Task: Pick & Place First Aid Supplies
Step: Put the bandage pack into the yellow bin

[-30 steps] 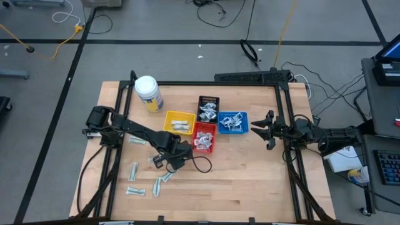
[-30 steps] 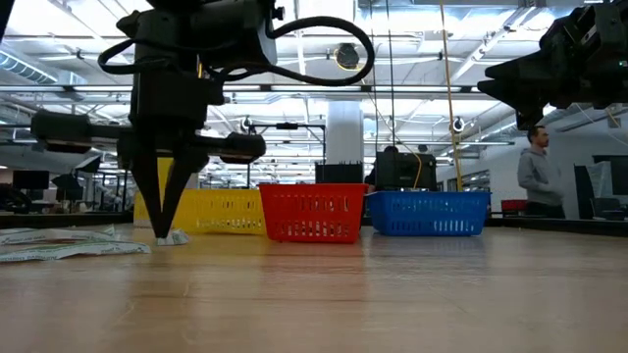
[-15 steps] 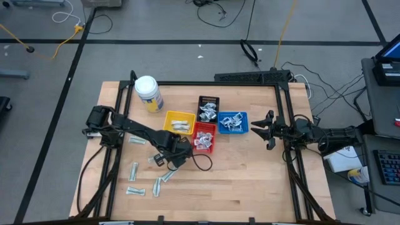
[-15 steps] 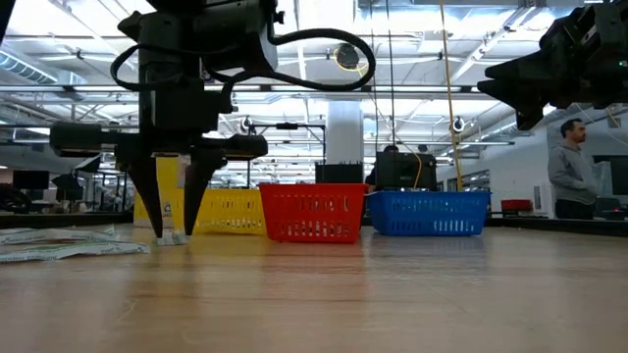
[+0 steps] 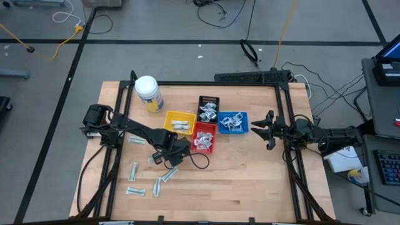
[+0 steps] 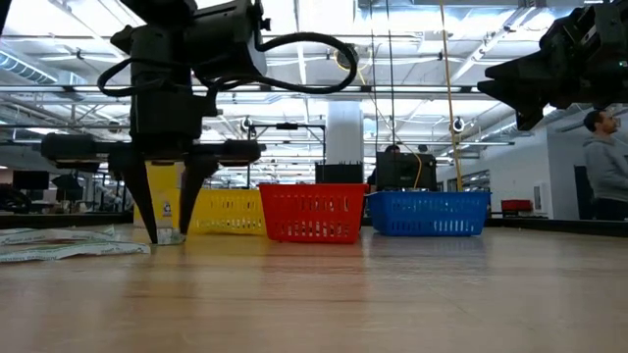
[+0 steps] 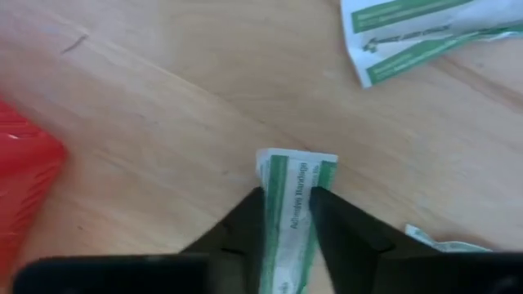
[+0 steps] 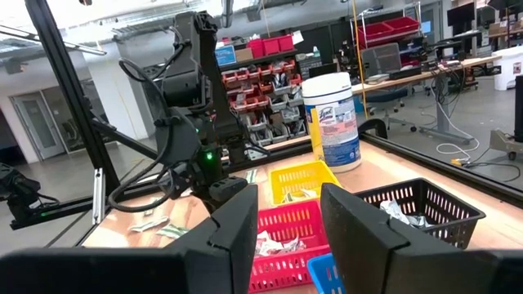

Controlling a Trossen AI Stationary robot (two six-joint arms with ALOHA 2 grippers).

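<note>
The first aid supplies are flat packets: several pale green-and-white wrappers (image 5: 134, 170) lie loose on the wood at the left, and others fill the small trays. My left gripper (image 7: 286, 204) points straight down, open, its tips at the tabletop (image 6: 167, 230). Its fingers stand on either side of one green-striped wrapper (image 7: 290, 175), which lies flat on the table. My right gripper (image 5: 261, 129) hangs open and level near the table's right side, high above the table (image 8: 288, 237), with nothing in it. My left gripper's fingers (image 7: 245, 216) come from above and lie along the wrapper's two long edges (image 7: 274, 192), near its end. The wrapper lies on the table. I cannot tell whether the fingers touch it.
Yellow (image 5: 179, 122), red (image 5: 204, 137), black (image 5: 209, 107) and blue (image 5: 232, 122) trays stand in a cluster mid-table, the red one just right of my left gripper. A white jar (image 5: 149, 94) stands far left. More wrappers (image 7: 417, 28) lie close by. Bare wood lies toward the near edge.
My left gripper has opened from shut, moved a little toward the table's left edge and sunk to the tabletop. Its fingers now stand on either side of the wrapper, which has stayed on the table.
</note>
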